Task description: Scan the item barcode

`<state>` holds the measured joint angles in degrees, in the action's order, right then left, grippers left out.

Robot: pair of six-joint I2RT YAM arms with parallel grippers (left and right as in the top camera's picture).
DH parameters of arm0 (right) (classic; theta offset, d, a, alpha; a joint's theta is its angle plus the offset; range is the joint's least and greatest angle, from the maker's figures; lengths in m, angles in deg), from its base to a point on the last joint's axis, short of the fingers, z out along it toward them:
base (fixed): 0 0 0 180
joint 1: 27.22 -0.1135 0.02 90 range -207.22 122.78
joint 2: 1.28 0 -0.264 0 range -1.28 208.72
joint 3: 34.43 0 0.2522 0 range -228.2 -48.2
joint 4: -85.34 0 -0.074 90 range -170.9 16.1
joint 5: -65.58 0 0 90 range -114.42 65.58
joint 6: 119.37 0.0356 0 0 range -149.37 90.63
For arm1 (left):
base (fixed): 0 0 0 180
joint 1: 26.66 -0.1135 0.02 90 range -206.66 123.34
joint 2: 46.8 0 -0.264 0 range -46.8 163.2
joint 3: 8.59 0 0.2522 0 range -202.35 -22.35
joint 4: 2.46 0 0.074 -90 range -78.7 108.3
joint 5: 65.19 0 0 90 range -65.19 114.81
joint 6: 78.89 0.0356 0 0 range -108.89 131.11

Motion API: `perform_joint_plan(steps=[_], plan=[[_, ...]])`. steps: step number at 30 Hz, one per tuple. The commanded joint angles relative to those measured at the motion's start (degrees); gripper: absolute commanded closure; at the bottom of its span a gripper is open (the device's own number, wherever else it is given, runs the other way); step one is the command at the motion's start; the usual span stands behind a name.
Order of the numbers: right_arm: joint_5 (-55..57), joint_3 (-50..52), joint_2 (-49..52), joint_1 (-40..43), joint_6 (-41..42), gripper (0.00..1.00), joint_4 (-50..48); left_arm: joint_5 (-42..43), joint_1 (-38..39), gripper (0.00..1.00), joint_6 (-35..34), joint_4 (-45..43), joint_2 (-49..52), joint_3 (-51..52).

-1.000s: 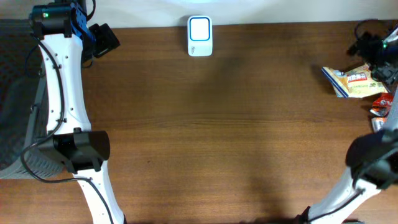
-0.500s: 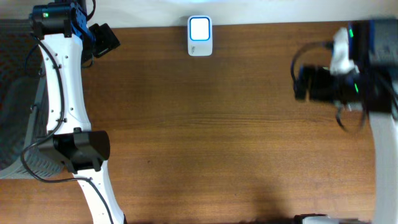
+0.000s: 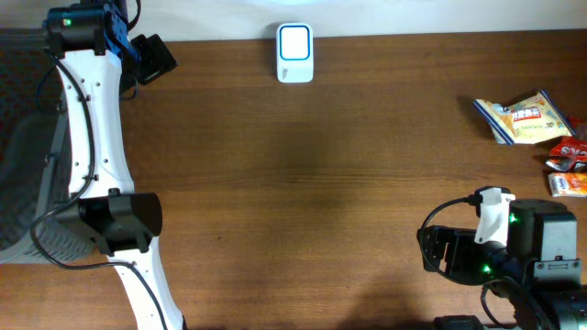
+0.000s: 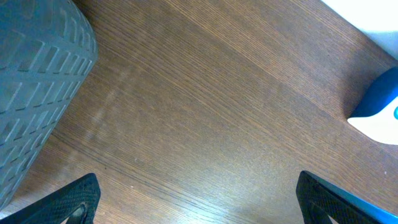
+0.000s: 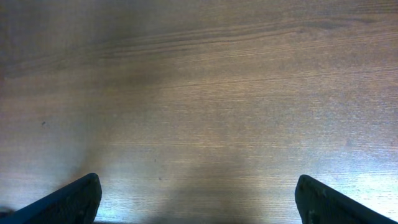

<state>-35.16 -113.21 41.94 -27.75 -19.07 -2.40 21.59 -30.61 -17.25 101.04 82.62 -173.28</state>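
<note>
Right tool (image 5: 199, 202) spread wide, well apart from packets (image 3: 521, 117).

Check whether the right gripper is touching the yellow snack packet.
Apart. The overhead view shows bare table between the right gripper and the yellow snack packet.

Brown matt wood-grain table (image 3: 321, 183), glossy white plastic scanner (image 3: 294, 53), shiny crinkled snack packets (image 3: 523, 117), grey ribbed matt basket (image 4: 31, 81)

Brown wood-grain table (image 3: 321, 183) fills most of the overhead view, with a darker shadow patch near the middle. A grey ribbed bin (image 3: 20, 119) sits on the table's left end, and its wall shows top-left in the left wrist view, just beside the bare tabletop. A pale strip (image 3: 413, 14) runs beyond the far edge.
</note>
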Motion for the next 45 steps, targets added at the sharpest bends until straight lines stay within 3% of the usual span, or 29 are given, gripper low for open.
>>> perform_joint_plan(steps=[1,4,7,11,18,24,32,35,39,45], plan=[[-0.7,0.2,0.2,-0.3,-0.4,0.01,0.1,0.0,-0.1,0.01,-0.5,0.0,-1.2,-0.8],[-0.9,0.3,0.2,-0.3,-1.6,0.02,-2.5,0.0,-0.1,0.01,-0.5,0.0,-1.2,-0.8],[-3.7,3.9,-3.1,-0.2,-9.1,0.02,-10.6,0.0,-0.1,0.01,-0.5,0.0,-1.2,-0.8],[-5.6,19.0,-17.8,-0.3,-14.4,0.01,-28.8,0.0,-0.1,0.01,-0.5,0.0,-1.2,-0.8],[-6.2,48.3,-43.0,-0.3,-14.6,0.02,-57.4,0.0,-0.1,0.01,-0.5,0.0,-1.2,-0.8],[-1.8,56.5,-43.0,-0.2,-14.6,0.02,-72.2,0.0,-0.1,0.01,-0.5,0.0,-1.2,-0.8],[0.9,64.7,-43.0,-0.2,-14.6,0.01,-83.3,0.0,-0.1,0.01,-0.5,0.0,-1.2,-0.8],[2.1,64.7,-43.0,-0.2,-14.6,0.01,-82.5,0.0,-0.1,0.01,-0.5,0.0,-1.2,-0.8],[6.4,64.7,-43.0,0.0,-14.3,0.01,-74.1,0.0,-0.1,0.01,-0.5,0.0,-1.2,-0.8],[7.6,64.7,-43.0,1.4,-14.4,0.02,-74.1,0.0,-0.1,0.01,-0.5,0.0,-1.2,-0.8]])
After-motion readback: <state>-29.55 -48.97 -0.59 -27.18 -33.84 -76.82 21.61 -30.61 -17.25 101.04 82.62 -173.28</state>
